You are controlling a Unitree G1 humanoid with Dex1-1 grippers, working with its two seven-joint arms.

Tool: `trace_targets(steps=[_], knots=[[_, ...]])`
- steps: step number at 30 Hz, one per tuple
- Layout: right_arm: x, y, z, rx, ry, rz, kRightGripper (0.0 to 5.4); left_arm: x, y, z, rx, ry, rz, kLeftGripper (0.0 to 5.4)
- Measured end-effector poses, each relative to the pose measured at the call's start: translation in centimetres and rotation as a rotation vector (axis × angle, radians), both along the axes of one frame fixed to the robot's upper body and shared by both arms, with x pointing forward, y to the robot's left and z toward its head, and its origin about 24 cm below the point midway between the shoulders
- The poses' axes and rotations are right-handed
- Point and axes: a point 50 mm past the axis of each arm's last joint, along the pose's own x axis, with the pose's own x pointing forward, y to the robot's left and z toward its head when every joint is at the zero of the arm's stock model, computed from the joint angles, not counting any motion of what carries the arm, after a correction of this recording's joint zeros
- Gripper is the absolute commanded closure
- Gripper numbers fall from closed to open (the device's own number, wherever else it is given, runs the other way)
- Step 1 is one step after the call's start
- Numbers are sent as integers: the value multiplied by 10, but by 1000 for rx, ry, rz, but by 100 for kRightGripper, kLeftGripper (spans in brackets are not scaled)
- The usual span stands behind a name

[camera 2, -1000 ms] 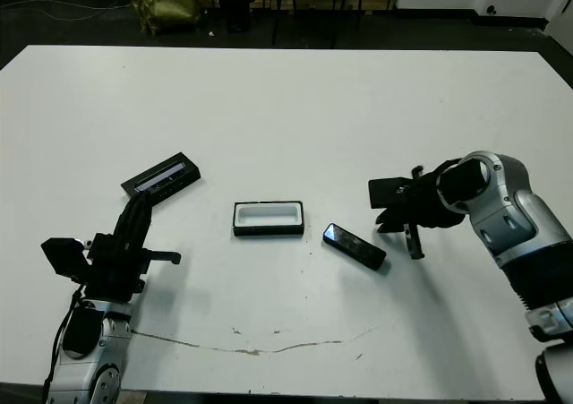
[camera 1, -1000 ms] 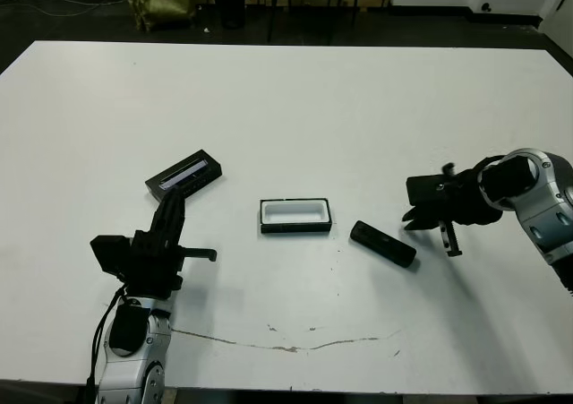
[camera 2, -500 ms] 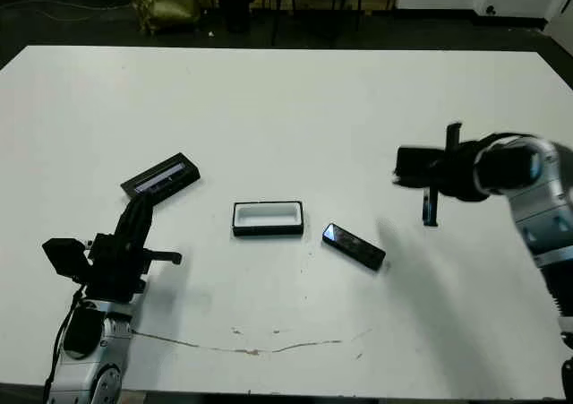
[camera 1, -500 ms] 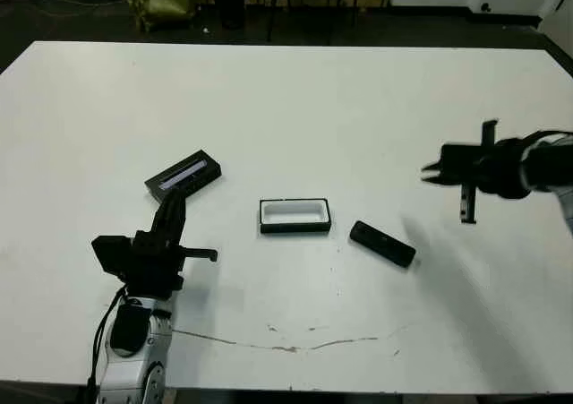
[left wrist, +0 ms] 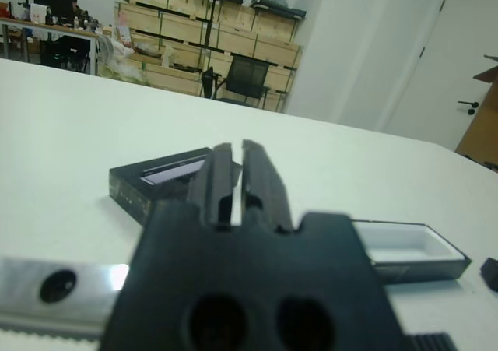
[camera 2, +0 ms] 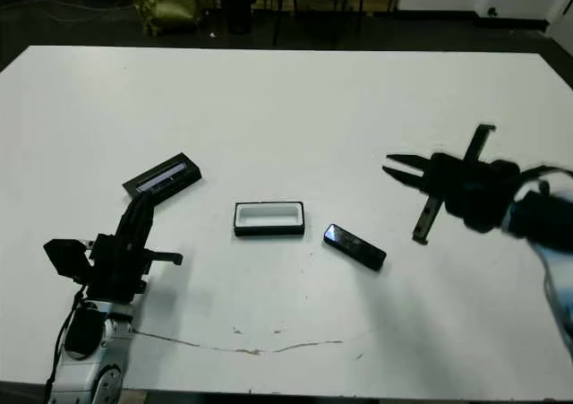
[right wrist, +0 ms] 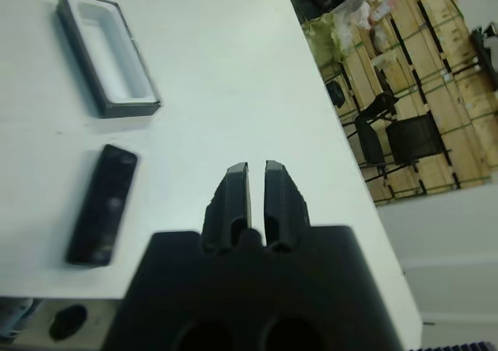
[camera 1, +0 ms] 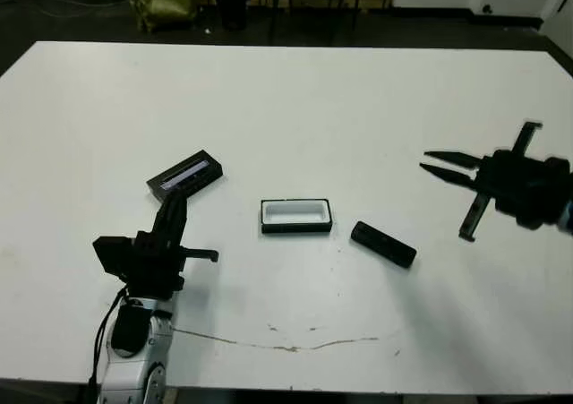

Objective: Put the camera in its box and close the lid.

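Looking down from my head, the open box (camera 1: 295, 216) sits mid-table, the camera (camera 1: 383, 244) just to its right, the lid (camera 1: 184, 173) well off to its left. My right gripper (camera 1: 435, 167) hangs above the table, right of the camera. Left wrist: my left gripper (left wrist: 231, 160) is nearly closed, empty, pointing toward the lid. Right wrist: fingers (right wrist: 233, 191) nearly together, holding nothing.
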Motion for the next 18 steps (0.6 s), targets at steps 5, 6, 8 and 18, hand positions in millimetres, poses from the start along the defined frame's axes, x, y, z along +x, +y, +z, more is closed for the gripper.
trace_targets(steps=[5,6,8,18], knots=[[-11,-5,-14,56,58,-14,519,0,0,0,2,-2,-1,540],[-11,-7,-16,71,70,-9,504,0,0,0,2,-1,-1,540],[-10,-10,-21,93,102,-8,460,0,0,0,5,0,3,540],[-7,-15,-41,133,267,21,238,0,-1,1,4,9,1,540]])
